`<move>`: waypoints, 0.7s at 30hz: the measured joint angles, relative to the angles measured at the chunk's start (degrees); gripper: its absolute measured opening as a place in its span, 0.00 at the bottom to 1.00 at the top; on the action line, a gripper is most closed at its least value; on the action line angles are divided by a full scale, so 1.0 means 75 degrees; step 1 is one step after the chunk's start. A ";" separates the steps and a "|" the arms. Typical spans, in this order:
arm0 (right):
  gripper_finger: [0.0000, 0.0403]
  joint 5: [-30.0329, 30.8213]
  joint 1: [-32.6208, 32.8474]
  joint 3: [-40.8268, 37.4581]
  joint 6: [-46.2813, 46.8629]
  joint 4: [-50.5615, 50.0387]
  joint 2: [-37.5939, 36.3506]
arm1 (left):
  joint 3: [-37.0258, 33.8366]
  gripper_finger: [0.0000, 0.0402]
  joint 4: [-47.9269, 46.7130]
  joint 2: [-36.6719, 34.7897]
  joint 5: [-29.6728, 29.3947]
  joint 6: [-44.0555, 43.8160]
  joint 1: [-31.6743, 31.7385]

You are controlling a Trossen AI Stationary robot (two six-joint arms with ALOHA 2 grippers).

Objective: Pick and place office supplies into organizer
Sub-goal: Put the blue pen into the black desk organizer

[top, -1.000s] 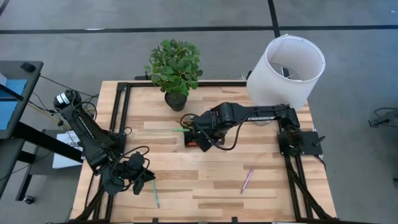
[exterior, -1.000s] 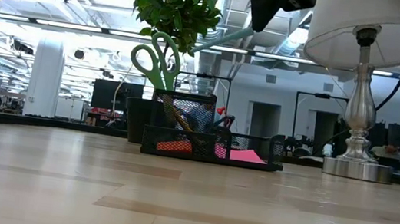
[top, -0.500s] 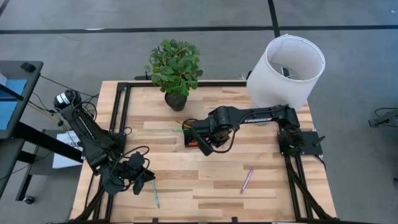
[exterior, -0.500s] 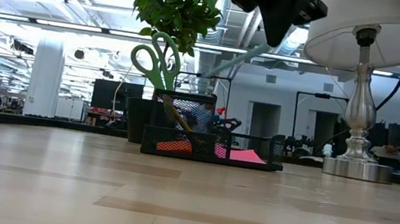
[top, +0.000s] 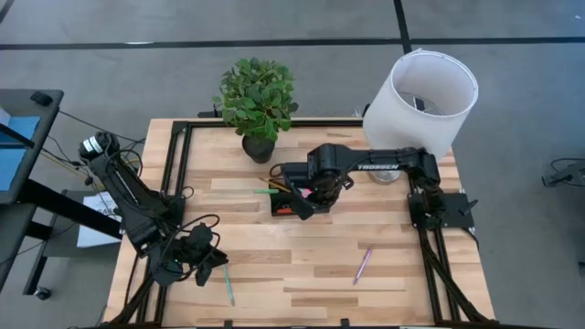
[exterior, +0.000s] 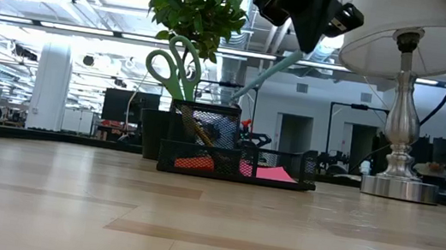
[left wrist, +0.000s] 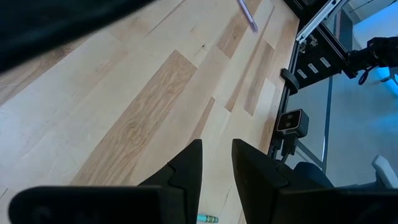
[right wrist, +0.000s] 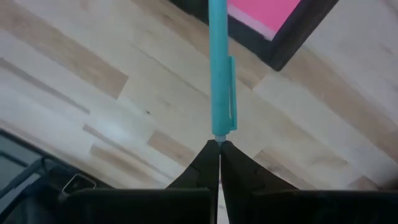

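Pale wooden planks make up the bench [top: 302,265], framed by dark rails. Nearest the front edge, the left gripper [top: 203,258] waits low at the bench's left corner; in its wrist view the jaws stand slightly parted with bare wood between them and nothing held. Just beside it lies a thin teal pen [top: 228,286] (only its end shows in the left wrist view). Farther right on the open wood lies a pink pen [top: 363,264], well apart from everything else.

Toward the middle of the bench sits the black mesh organizer [exterior: 237,160], with the pink sticky-note pad [exterior: 273,174] lying flat in its low tray and something red-orange in the compartment beside it. Green-handled scissors [exterior: 173,65] stand upright in the tall cup at its left end, handles up, and a small red and black bit shows above the mesh.

Over the organizer hangs the right gripper [right wrist: 219,146], its jaws clenched on the end of a teal pen [right wrist: 219,68]. From the low camera that pen slants down from the gripper toward the organizer's cup, its lower tip above the mesh; whether it touches the rim is hard to tell.

Behind the organizer stands a leafy plant [top: 258,99] in a dark pot, and at the far right corner a lamp [top: 422,96] with a white shade on a silver base.
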 joint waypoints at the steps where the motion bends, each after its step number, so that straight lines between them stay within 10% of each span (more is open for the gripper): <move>1: 0.00 -0.0047 -0.0027 0.0000 -0.0031 -0.0003 0.0000 | 0.0000 0.20 0.0000 0.0000 0.0000 0.0000 0.0001; 21: 0.00 -0.1884 -0.0701 0.0000 0.0307 0.0163 0.0000 | 0.0000 0.20 0.0000 0.0000 0.0000 0.0000 0.0002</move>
